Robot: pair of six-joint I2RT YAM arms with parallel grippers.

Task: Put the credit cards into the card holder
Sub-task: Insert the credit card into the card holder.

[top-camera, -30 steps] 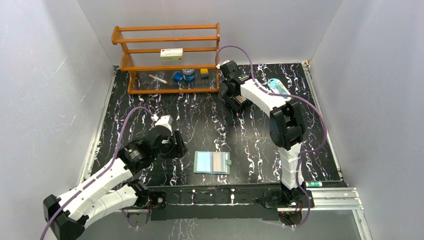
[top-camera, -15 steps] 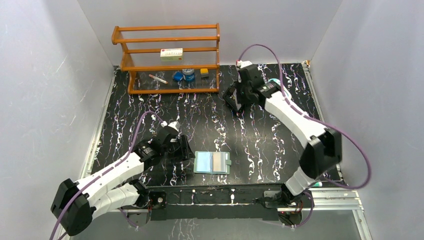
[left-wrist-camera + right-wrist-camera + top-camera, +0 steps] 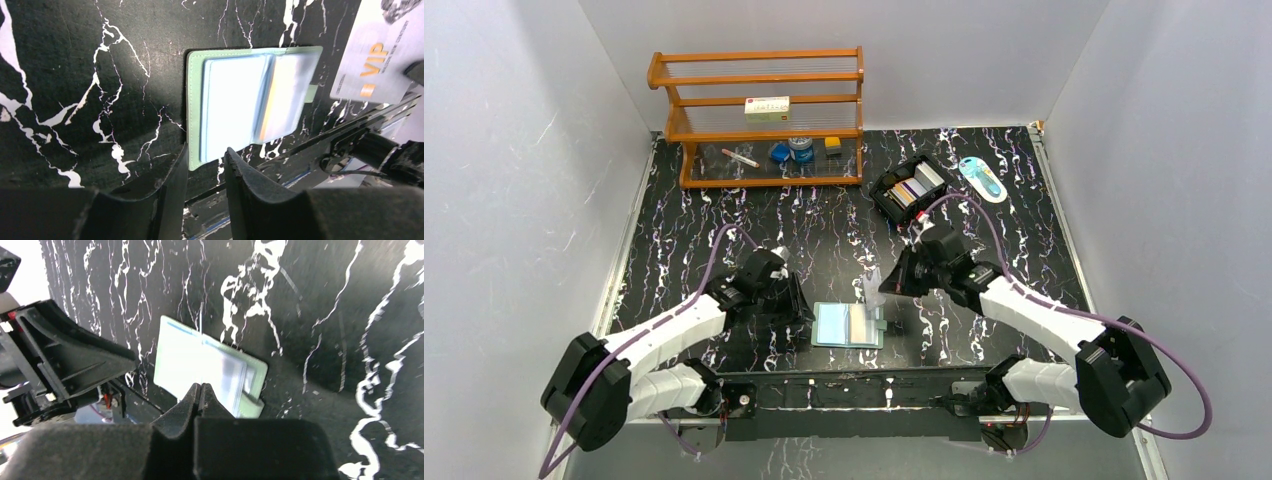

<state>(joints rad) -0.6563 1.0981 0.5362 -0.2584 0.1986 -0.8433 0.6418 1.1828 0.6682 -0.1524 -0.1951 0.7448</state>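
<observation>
Edging rightward over the last second, the left gripper (image 3: 205,152) now sits just beside the left edge of the card holder (image 3: 849,325), and its jaws have narrowed to a small gap. The right arm has meanwhile swung from the far black box (image 3: 877,193) to the near side of the table (image 3: 724,215). The holder's near corner shows in the left gripper's gap; whether the fingers touch it I cannot tell.

Between the two grippers, near the front edge, the card holder lies flat and open: teal-green cover, paler blue-green pockets, snap tab on its right side. A blurred orange-tan strip shows in the right pocket.

Over that right half, the right gripper (image 3: 200,386) has its fingers pressed together on a white-grey card (image 3: 372,60) marked VIP in orange, held tilted on edge. From the right wrist the card is only a thin line. The cards in the black box show as separate edges of different colours.
</observation>
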